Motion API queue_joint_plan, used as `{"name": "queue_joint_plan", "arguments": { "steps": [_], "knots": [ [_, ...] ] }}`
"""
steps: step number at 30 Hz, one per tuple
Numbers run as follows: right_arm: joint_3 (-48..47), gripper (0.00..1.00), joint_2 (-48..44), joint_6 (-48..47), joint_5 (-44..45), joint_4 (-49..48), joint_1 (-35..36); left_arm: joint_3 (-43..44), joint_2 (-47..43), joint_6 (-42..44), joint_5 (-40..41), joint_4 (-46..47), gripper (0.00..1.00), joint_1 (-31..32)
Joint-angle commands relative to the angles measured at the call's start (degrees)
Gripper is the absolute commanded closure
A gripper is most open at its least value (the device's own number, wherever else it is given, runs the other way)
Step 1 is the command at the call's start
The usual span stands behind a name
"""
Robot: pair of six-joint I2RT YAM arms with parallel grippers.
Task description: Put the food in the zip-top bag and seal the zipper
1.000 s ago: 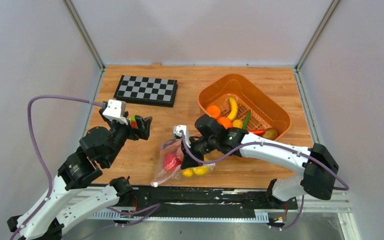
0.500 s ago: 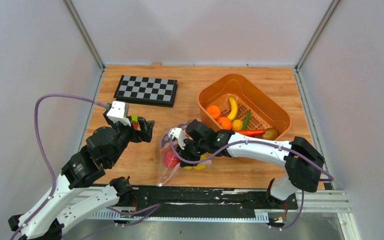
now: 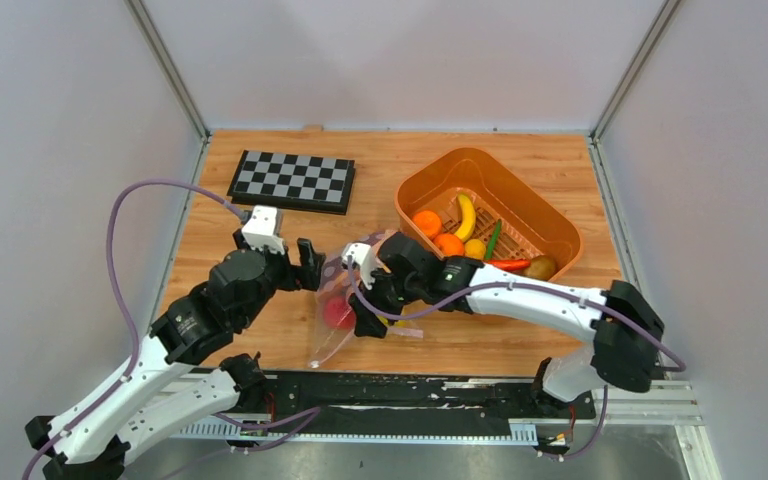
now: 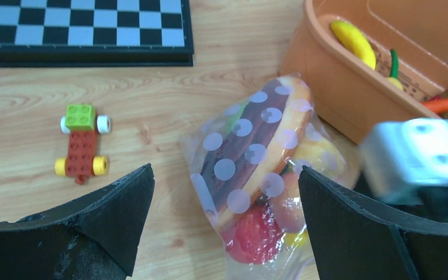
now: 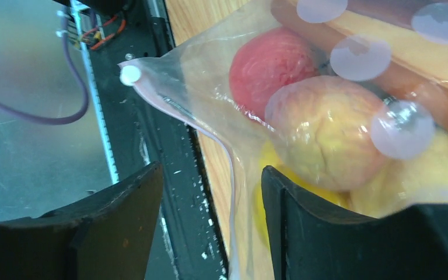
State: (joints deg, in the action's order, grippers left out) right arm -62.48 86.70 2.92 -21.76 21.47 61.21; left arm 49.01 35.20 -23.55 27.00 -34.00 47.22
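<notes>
From above, the zip-top bag [image 3: 330, 338] lies on the wooden table [image 3: 520, 335] near its front edge, between the two arms, with a red apple [image 3: 337, 313] showing through the plastic. The left gripper [image 3: 309, 266] hangs just beside the bag's left side. The right gripper [image 3: 368, 312] sits over its right side and hides much of what is inside. From here I cannot tell how the right pair of jaws stands. A checkerboard [image 3: 292, 180] lies at the back left and an orange tub [image 3: 560, 232] at the back right, with a banana [image 3: 467, 216] and other toy produce in it. The left wrist view shows the left gripper's jaws spread wide and holding nothing, with the bag lying on the wood beyond and between them. Inside the bag a long maroon slice [image 4: 255, 140] with an orange rim lies tilted on top, above the apple and a peach [image 4: 286, 205]; white dots are printed on the plastic. The bag's far end is just beside the tub's wall. A wheeled block toy [image 4: 81, 143] stands apart to the left, in front of the checkerboard. The right wrist view shows the right gripper's jaws parted, with the bag's edge running through the gap and neither finger pressed on it. The zipper [image 5: 195, 123] runs from a small white slider [image 5: 130, 74] down between the jaws, above the black rail [image 5: 166, 149] at the table's front. The apple, the peach and a yellow fruit [image 5: 396, 186] crowd together behind the plastic; whether the mouth is sealed I cannot tell.
</notes>
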Motion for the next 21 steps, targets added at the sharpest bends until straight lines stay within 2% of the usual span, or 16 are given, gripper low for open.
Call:
{"name": "queue_joint_plan", "arguments": {
  "steps": [1, 4, 9, 12, 17, 21],
  "knots": [
    [3.22, 0.36, -10.11, 6.45, -1.21, -4.77, -0.22, -1.85, 0.32, -4.7, -0.67, 2.46, 0.0, -0.19],
    [6.49, 0.36, -15.66, 9.52, 4.72, -7.69, -0.21, -2.4, 0.65, -5.39, -1.31, 1.58, 0.0, -0.2],
    [13.02, 0.36, -22.39, 13.33, 19.87, -11.32, -0.45, -2.74, 1.34, -6.25, -2.7, -2.27, 0.0, -0.19],
    [12.82, 0.42, -21.56, 16.81, 25.52, -6.4, -2.65, -3.21, 2.27, -8.28, -5.95, -4.61, 0.0, -0.2],
    [12.86, 0.4, -18.48, 20.43, 27.49, -4.13, -3.82, -6.3, 2.48, -13.21, -8.54, -6.23, 0.0, -0.18],
    [10.83, 0.4, -14.78, 23.65, 35.67, 0.79, -4.85, -9.37, 2.75, -18.15, -9.0, -7.27, 0.0, -0.19]
  ]
}}
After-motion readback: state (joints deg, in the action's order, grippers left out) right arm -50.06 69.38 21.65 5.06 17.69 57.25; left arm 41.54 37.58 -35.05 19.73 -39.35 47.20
